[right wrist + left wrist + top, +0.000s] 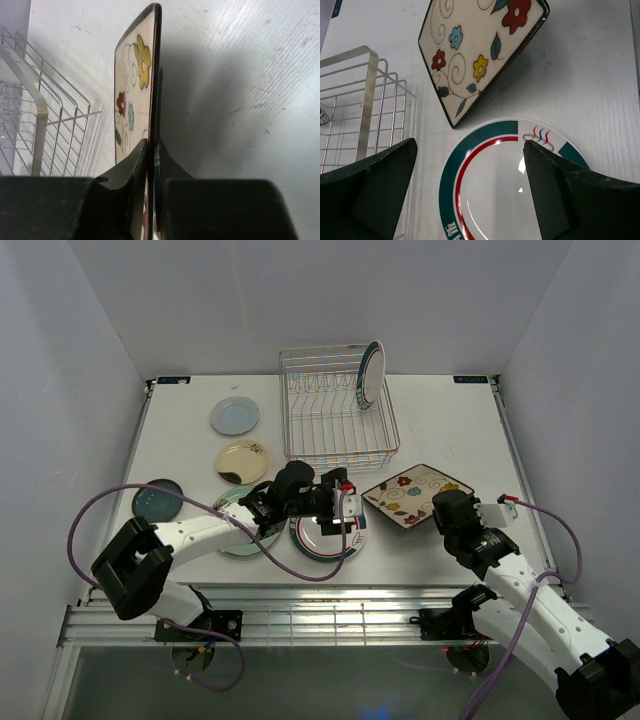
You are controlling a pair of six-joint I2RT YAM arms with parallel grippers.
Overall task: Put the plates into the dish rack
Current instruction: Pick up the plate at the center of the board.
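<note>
Floral plate (418, 495): square, glossy; diagonal ran 9 to 3 o'clock.
Right hand (152, 145): pinched its edge.
Left hand (470, 145): spread above round teal-rimmed plate (490, 190).

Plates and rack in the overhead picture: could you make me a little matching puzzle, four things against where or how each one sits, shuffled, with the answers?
1 square floral plate
2 blue-grey plate
3 dark teal plate
4 dish rack

A farthest left of the plates
B holds one rimmed plate upright
C pinched in the right hand
D lying flat, just left of the rack

Pairs: 1-C, 2-D, 3-A, 4-B.
</note>
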